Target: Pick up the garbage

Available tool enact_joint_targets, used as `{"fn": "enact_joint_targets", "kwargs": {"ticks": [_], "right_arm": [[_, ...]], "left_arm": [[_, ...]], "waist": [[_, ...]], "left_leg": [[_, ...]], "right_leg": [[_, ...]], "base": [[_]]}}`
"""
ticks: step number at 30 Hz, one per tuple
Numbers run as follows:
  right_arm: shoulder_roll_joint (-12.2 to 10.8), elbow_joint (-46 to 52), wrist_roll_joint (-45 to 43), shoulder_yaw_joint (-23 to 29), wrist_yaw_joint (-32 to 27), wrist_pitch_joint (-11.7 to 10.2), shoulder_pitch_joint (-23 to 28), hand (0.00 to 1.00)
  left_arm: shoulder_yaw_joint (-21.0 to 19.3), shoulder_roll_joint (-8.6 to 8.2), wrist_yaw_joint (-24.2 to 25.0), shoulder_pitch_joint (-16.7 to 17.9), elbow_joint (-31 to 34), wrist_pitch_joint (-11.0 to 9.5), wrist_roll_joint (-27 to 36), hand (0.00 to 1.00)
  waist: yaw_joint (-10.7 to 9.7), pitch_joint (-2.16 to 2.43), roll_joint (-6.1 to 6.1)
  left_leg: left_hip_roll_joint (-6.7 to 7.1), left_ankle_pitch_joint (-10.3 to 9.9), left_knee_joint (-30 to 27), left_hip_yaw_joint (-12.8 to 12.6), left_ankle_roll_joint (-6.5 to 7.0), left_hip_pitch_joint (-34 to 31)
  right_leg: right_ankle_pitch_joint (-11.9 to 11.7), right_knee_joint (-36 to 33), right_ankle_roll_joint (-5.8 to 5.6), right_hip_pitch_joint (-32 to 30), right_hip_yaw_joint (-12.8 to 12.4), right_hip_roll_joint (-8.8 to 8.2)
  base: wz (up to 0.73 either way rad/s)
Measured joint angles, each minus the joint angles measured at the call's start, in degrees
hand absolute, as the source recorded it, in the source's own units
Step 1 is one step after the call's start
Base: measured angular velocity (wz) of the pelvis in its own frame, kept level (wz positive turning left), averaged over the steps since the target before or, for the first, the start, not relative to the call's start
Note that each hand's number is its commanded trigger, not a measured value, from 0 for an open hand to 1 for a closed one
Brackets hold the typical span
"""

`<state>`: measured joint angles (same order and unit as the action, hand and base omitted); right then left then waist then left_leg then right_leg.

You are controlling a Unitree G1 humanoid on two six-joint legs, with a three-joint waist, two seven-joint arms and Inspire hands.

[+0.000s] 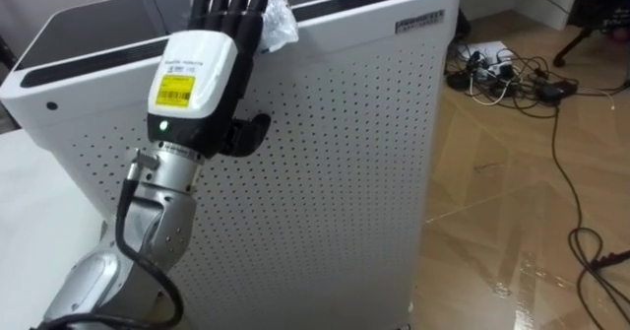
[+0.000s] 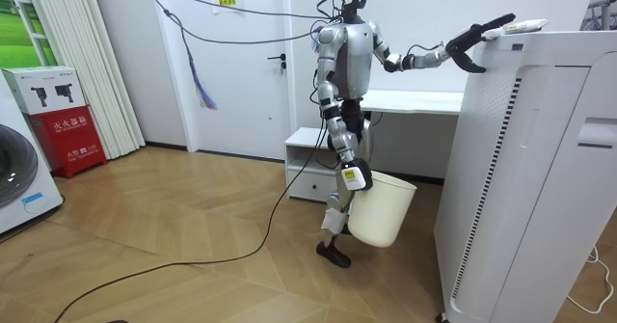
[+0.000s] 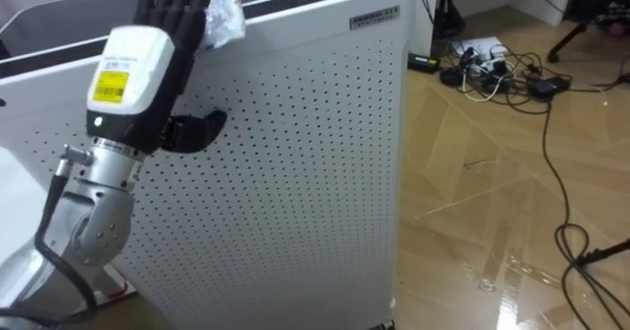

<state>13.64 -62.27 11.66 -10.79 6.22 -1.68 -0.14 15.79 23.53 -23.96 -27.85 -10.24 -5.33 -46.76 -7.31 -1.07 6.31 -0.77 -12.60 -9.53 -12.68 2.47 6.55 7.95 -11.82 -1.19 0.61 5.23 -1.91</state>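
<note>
A crumpled piece of clear-white plastic garbage (image 1: 279, 20) lies at the top edge of a tall white perforated appliance (image 1: 335, 153). My left hand (image 1: 202, 74) is raised against the appliance's upper side. Its straight fingers (image 1: 236, 5) reach over the top edge and touch the garbage, and the thumb sticks out to the side. In the room view I stand beside the appliance (image 2: 521, 169) with the left arm stretched up to its top (image 2: 472, 36). My right hand (image 2: 355, 176) hangs low at my side, holding a white bin (image 2: 381, 212) by its rim.
A tangle of cables and a power strip (image 1: 502, 74) lies on the wooden floor to the right of the appliance. Behind me are a white table (image 2: 415, 101) and a low white cabinet (image 2: 308, 159). A red box (image 2: 67, 135) stands at the room view's left.
</note>
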Motion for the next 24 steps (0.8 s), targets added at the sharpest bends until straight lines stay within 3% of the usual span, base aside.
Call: {"fn": "enact_joint_targets", "kwargs": {"ticks": [2, 4, 5, 6, 17, 20, 24], "right_arm": [[0.0, 0.1, -0.2, 0.6, -0.1, 0.1, 0.0, 1.0], [0.0, 0.1, -0.5, 1.0, -0.1, 0.2, 0.0, 1.0], [0.0, 0.1, -0.6, 1.1, -0.1, 0.3, 0.0, 1.0], [0.0, 0.1, -0.7, 1.3, -0.1, 0.3, 0.0, 1.0], [0.6, 0.8, -0.8, 3.3, 0.2, 0.6, 0.1, 1.0], [1.5, 1.2, -0.7, 3.3, 0.2, 1.6, 0.4, 1.0], [2.1, 2.3, -0.7, 3.2, 0.2, 2.5, 0.6, 1.0]], "left_arm": [[-0.1, 0.28, 0.6, 0.0, -0.2, 0.1, -0.1, 0.01], [-0.2, 0.65, 1.1, -0.1, -0.6, 0.3, -0.1, 0.21], [-0.2, 0.77, 1.3, -0.2, -0.8, 0.4, -0.1, 0.55], [-0.2, 0.82, 1.6, -0.4, -1.0, 0.5, -0.1, 1.0], [-2.4, 1.06, 2.9, -1.9, -1.2, 1.2, 0.1, 1.0], [-2.6, 1.08, 3.0, -3.4, -2.7, 1.7, 3.0, 1.0], [-2.7, 1.08, 2.9, -4.6, -3.3, 2.9, 4.1, 1.0]], "waist": [[0.1, -0.02, -0.06], [-0.1, -0.01, -0.1], [-0.3, 0.05, -0.06], [-0.3, 0.05, -0.06], [-0.4, 0.57, 0.31], [-0.4, 1.0, 0.94], [-0.4, 0.97, 0.99]], "left_leg": [[0.02, 0.0, 0.0, -0.5, 0.0, 0.0], [0.04, 0.0, 0.0, -0.6, 0.0, 0.0], [0.04, 0.0, -0.1, -0.6, 0.0, 0.0], [0.03, 0.0, -0.1, -0.6, 0.0, 0.0], [0.01, 0.0, -0.7, -0.7, 0.01, 0.1], [0.02, 0.0, -0.7, -0.7, 0.01, 0.2], [-0.04, 0.0, -0.7, -0.7, -0.03, 0.4]], "right_leg": [[0.0, -0.3, -0.03, -0.4, -0.4, 0.01], [0.0, -0.4, -0.04, -0.4, -0.4, 0.01], [0.0, -0.4, -0.05, -0.4, -0.4, 0.01], [0.0, -0.4, -0.05, -0.4, -0.4, 0.01], [0.0, -0.9, -0.05, -0.3, -0.5, -0.05], [0.0, -1.0, -0.05, -0.3, -0.4, -0.08], [0.0, -1.3, 0.0, -0.3, -0.5, -0.03]], "base": [[-0.09], [-0.05], [0.0], [0.0], [0.0], [0.0], [0.0]]}}
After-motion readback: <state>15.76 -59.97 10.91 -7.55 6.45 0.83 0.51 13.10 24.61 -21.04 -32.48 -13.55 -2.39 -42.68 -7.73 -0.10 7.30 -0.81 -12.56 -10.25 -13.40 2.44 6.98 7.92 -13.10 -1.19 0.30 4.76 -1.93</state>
